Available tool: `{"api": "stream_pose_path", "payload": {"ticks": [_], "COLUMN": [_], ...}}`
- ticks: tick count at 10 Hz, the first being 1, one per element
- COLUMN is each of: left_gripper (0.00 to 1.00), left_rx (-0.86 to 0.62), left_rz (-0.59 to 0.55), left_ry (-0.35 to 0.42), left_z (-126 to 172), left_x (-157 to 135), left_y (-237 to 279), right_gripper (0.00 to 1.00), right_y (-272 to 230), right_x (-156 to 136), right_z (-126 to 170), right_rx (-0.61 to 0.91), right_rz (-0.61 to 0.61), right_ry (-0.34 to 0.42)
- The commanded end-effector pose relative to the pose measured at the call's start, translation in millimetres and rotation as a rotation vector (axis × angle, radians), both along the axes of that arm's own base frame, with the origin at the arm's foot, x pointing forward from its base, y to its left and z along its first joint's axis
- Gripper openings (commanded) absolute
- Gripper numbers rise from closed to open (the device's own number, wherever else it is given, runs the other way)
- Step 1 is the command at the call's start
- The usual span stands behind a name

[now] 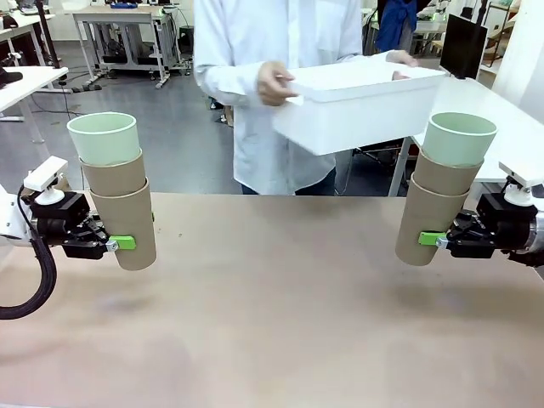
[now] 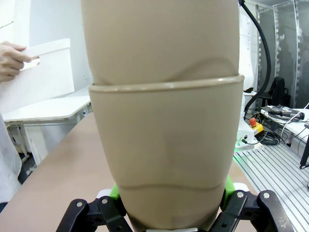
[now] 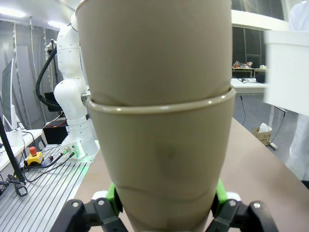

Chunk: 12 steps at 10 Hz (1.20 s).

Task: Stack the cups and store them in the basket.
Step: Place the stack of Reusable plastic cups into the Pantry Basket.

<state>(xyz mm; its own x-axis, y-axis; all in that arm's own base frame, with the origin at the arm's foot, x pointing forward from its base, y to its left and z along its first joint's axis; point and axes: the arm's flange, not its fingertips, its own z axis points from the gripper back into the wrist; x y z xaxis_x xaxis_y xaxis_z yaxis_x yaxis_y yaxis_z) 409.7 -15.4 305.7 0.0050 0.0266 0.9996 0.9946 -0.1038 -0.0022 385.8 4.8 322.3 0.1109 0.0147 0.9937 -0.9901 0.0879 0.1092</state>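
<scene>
Two three-cup stacks are built: your left claw (image 1: 126,242) grips the left stack (image 1: 115,191), your right claw (image 1: 432,239) the right stack (image 1: 444,191), above the worktop (image 1: 272,323). Storing remains; a person (image 1: 255,153) holds the basket (image 1: 357,106) at the far side.

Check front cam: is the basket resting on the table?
No, the basket is held in the air by the person's hands, well clear of the table.

Bright, even overhead light casts soft shadows on the table (image 1: 280,340); wrist views bend at edges.
</scene>
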Motion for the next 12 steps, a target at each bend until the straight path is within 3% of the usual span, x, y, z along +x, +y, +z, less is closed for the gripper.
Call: {"api": "stream_pose_path", "payload": {"ticks": [1, 12], "left_gripper": [0.83, 0.83], "left_rx": [-0.006, -0.006], "left_rz": [-0.006, -0.006], "left_ry": [0.001, 0.001], "left_z": [4.7, 4.7], "left_x": [-0.2, -0.2], "left_y": [-0.3, -0.3], "right_gripper": [0.85, 0.85], "right_y": [-0.1, -0.1], "right_x": [3.1, 3.1], "right_z": [4.7, 4.7], "right_rx": [0.006, 0.006], "right_rz": [0.005, 0.005], "right_ry": [-0.012, -0.012]}}
